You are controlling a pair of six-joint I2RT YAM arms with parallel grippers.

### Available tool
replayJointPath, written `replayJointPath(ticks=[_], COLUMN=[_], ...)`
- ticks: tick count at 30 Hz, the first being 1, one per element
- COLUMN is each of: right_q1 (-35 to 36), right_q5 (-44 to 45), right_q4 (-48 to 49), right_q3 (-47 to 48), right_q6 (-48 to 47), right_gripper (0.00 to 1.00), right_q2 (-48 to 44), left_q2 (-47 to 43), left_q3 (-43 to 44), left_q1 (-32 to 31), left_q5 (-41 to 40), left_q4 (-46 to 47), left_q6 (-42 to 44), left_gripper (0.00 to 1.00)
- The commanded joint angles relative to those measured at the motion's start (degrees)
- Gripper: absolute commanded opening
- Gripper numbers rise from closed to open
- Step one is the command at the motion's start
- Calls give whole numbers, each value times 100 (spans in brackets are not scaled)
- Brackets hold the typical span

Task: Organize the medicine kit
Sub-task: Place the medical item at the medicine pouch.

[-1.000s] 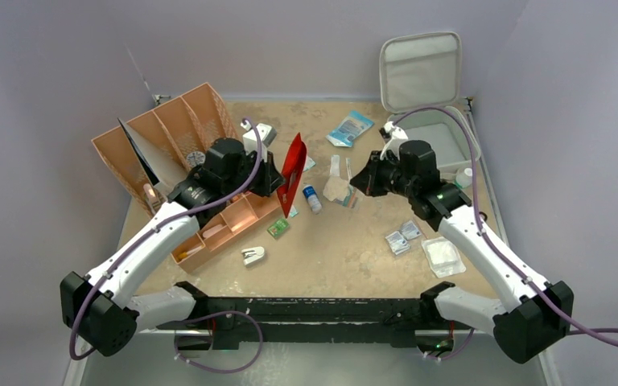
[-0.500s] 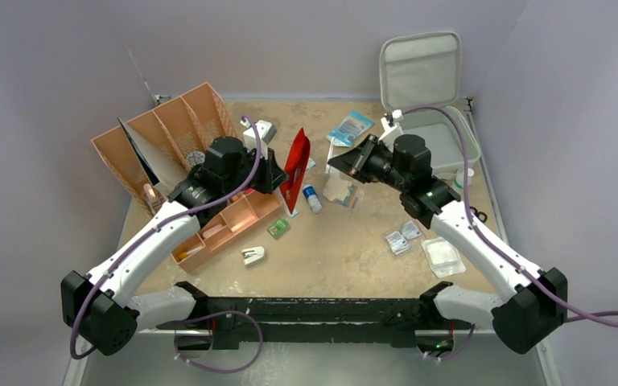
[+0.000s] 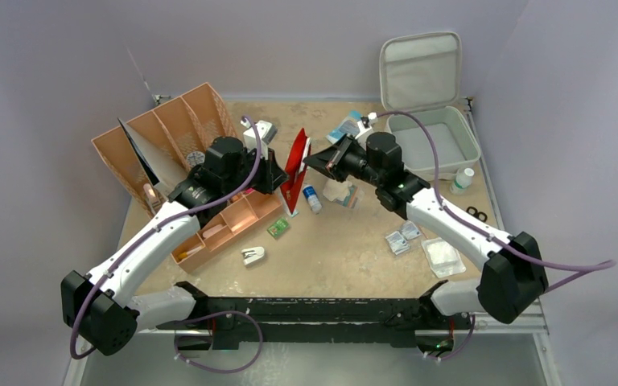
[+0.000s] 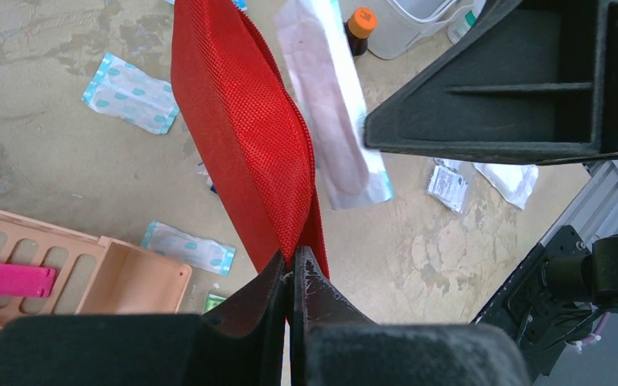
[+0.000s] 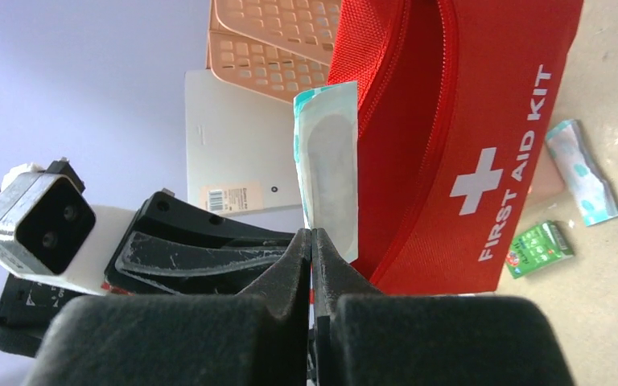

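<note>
The medicine kit (image 3: 430,138), a light grey hard case, lies open at the back right with its lid (image 3: 420,72) standing up. My left gripper (image 3: 278,175) (image 4: 292,269) is shut on the top edge of the red "FIRST AID KIT" pouch (image 3: 294,165) (image 4: 249,137) (image 5: 483,145) and holds it upright with its zip mouth open. My right gripper (image 3: 310,159) (image 5: 311,237) is shut on a wrapped plaster packet (image 4: 334,104) (image 5: 327,169), held upright right beside the pouch's open mouth.
Tan-orange organizer trays (image 3: 169,137) (image 3: 225,229) stand at the left. A blue-capped vial (image 3: 312,199), a green packet (image 3: 278,228), a white clip-like item (image 3: 253,256), small packets (image 3: 402,237), a gauze pack (image 3: 442,256) and a white bottle (image 3: 460,178) lie on the table.
My right arm has swung left from beside the grey case to the red pouch, carrying the plaster packet. The left arm and pouch have not moved.
</note>
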Motion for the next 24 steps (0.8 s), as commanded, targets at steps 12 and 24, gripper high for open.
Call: replayJointPath(ticks=[12, 24], right_q1=[96, 114], right_q5=[349, 459], right_q4=[-123, -1071], right_q3=[375, 782], right_q6=[416, -292], right_gripper=[0, 25], right_q2=[352, 210], left_q2=[-126, -162], left_q3=[1, 12], left_q1=[-4, -8], left_q5=[221, 63], left_q4=[329, 252], left_q6=[26, 65], left_gripper=[0, 0])
